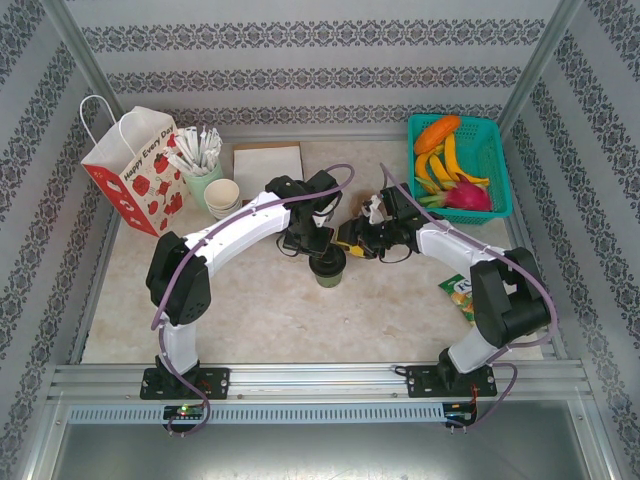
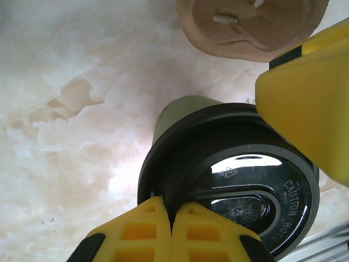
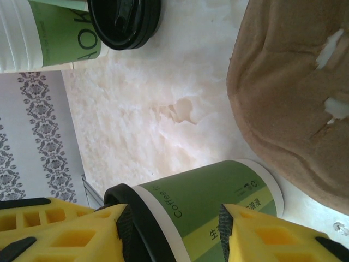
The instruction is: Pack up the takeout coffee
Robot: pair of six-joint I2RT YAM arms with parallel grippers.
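The takeout coffee (image 1: 328, 268), a green paper cup with a black lid, stands upright at the table's middle. My left gripper (image 1: 322, 245) is over it. In the left wrist view its yellow fingers (image 2: 147, 229) are shut on the rim of the black lid (image 2: 240, 180). My right gripper (image 1: 352, 243) is close on the cup's right side. In the right wrist view it is open (image 3: 172, 224), one finger by the lid and one by the green cup wall (image 3: 207, 196). The red-and-white paper bag (image 1: 135, 170) stands open at the far left.
A stack of lidless cups (image 1: 222, 195) and a pale green cup of white sticks (image 1: 200, 165) stand beside the bag. A brown pulp carrier (image 3: 294, 93) lies just behind the coffee. A teal basket (image 1: 497, 205) of fruit sits far right, a green packet (image 1: 458, 292) near the right arm.
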